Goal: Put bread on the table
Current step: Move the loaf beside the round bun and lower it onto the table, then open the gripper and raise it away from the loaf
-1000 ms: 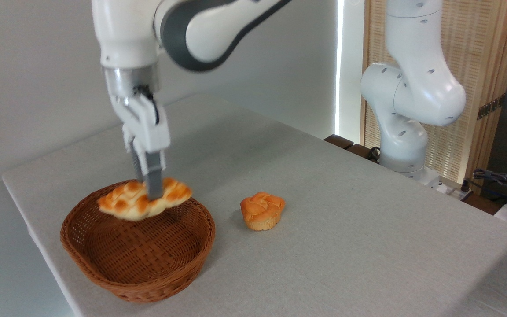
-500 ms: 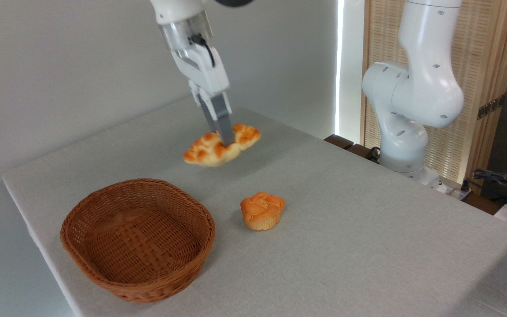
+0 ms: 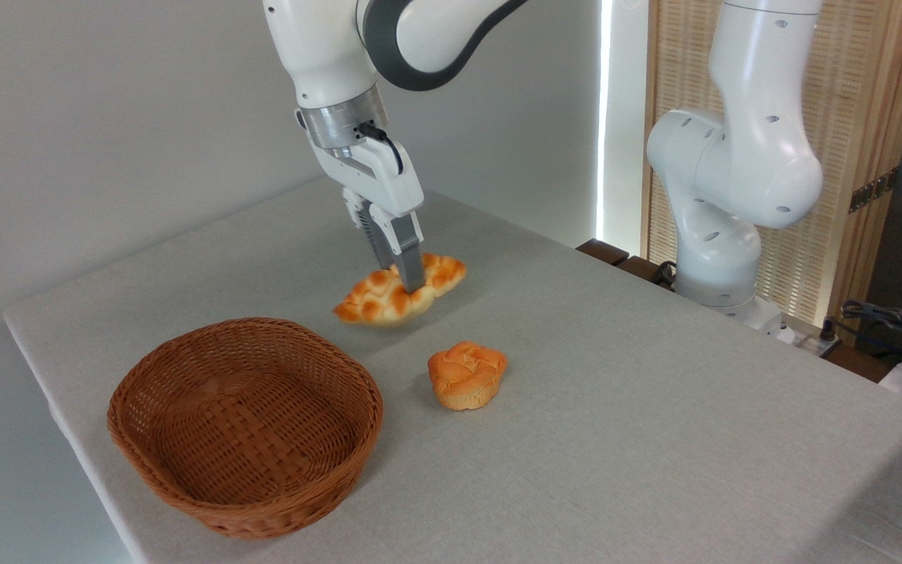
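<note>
Claw [image 3: 406, 276]: pointed down from the white arm that entered at the top of the view; both grey fingers [image 3: 409, 266] were pressed against the middle of the bread, closed on it.

Bread [image 3: 400, 290]: braided loaf, golden-yellow with browned bumps, pointed at both ends. It was held across its middle, lying roughly level with the 2 o'clock end a little higher than the 8 o'clock end. It sat low over the surface; whether its underside touched the cloth could not be told. It was outside the basket, toward 1 o'clock of it.

Surface [image 3: 615, 439]: large flat top under light grey-beige cloth, running from the 9 o'clock edge of the view to the 3 o'clock edge.

Basket [image 3: 246, 427]: brown woven wicker, oval, upright on the surface near its 8 o'clock corner. Nothing lay inside it.

Bun [image 3: 467, 374]: round, orange, muffin-shaped, standing on the cloth just beside the basket at its 3 o'clock side, and at about 5 o'clock of the bread, apart from it.

Arm base [image 3: 725, 196]: white jointed column standing beyond the far edge of the surface, at 2 o'clock of the bun, in front of a slatted wooden panel [image 3: 850, 117].

Cables [image 3: 889, 317]: dark bundle at the 3 o'clock edge of the view, off the surface.
</note>
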You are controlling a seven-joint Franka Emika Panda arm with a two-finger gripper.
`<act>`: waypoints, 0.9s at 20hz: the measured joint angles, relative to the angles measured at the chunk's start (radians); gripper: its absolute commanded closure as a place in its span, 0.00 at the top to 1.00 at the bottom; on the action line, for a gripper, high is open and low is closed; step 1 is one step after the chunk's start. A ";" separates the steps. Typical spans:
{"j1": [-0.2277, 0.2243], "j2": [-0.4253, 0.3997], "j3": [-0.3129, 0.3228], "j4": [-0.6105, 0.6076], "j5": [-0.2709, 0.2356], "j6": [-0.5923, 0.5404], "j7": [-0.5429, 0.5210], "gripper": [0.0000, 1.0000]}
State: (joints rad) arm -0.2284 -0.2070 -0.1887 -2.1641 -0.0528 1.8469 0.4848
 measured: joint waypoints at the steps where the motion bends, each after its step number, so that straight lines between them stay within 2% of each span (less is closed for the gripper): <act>1: 0.000 0.000 0.000 0.000 -0.021 0.018 -0.003 1.00; 3: -0.001 0.003 0.000 0.000 -0.035 0.027 -0.005 1.00; 11: -0.005 0.012 0.002 0.013 -0.033 0.055 -0.005 1.00; 12: -0.004 0.010 0.007 0.033 -0.018 0.062 -0.005 1.00; 15: 0.001 0.005 0.048 0.139 0.075 0.062 0.015 1.00; 16: 0.014 0.005 0.064 0.179 0.086 0.050 0.032 1.00; 18: 0.079 0.014 0.080 0.257 0.088 -0.012 0.093 1.00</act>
State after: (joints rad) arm -0.1491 -0.1928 -0.1091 -1.9068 0.0355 1.8351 0.5781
